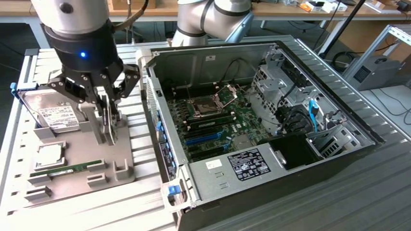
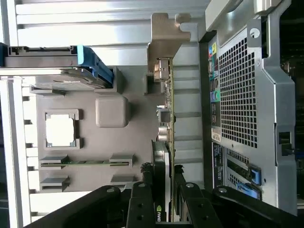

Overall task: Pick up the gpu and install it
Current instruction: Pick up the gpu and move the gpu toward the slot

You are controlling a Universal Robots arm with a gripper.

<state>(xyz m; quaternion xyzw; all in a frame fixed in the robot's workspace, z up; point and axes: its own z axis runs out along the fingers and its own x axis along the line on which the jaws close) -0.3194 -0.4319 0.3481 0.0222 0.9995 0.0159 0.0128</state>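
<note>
My end effector is clamped across the gpu, which I hold on edge above the grey tray, pinching both faces.

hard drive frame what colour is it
Blue. The plastic frame on the white-labelled metal hard drive shows best in the wrist view.

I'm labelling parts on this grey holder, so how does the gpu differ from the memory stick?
The gpu is held up above the grey holder; the memory stick sits low in its slots. The gpu is bigger, with a metal bracket at one end; the memory stick is a narrow green strip. The gripper grips the gpu, not the memory stick. Only the memory stick rests on that holder.
</note>
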